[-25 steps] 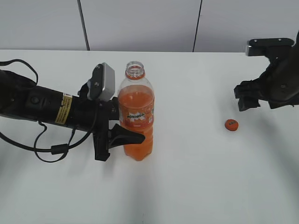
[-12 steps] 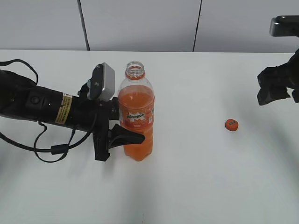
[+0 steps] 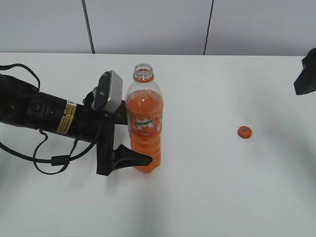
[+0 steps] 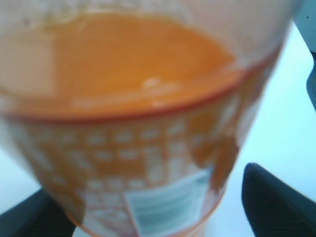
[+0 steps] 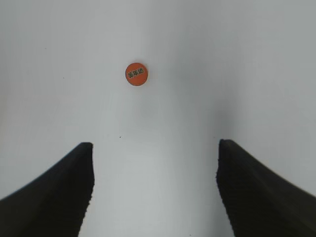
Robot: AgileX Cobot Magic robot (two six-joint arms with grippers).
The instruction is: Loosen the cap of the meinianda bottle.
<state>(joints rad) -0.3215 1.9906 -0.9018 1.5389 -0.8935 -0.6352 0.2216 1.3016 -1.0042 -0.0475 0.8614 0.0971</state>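
Note:
The meinianda bottle (image 3: pixel 144 123) stands upright left of the table's middle, its neck open with no cap on it. It fills the left wrist view (image 4: pixel 138 113), blurred. My left gripper (image 3: pixel 136 142) straddles the bottle's lower half. Its jaws are spread, and a gap shows between the bottle and the right finger (image 4: pixel 276 202). The orange cap (image 3: pixel 244 132) lies top up on the table at the right, and also shows in the right wrist view (image 5: pixel 136 74). My right gripper (image 5: pixel 154 163) is open and empty, raised well behind the cap, at the exterior view's right edge (image 3: pixel 306 78).
The white table (image 3: pixel 207 187) bears only the bottle and the cap. The left arm's black cable (image 3: pixel 54 159) hangs in a loop above the table at the left. A grey panelled wall (image 3: pixel 148 24) runs behind the table's far edge.
My left gripper's jaws have spread, the front finger moving down away from the bottle. My right arm has pulled back up and right, nearly out of the exterior view. The cap has not moved.

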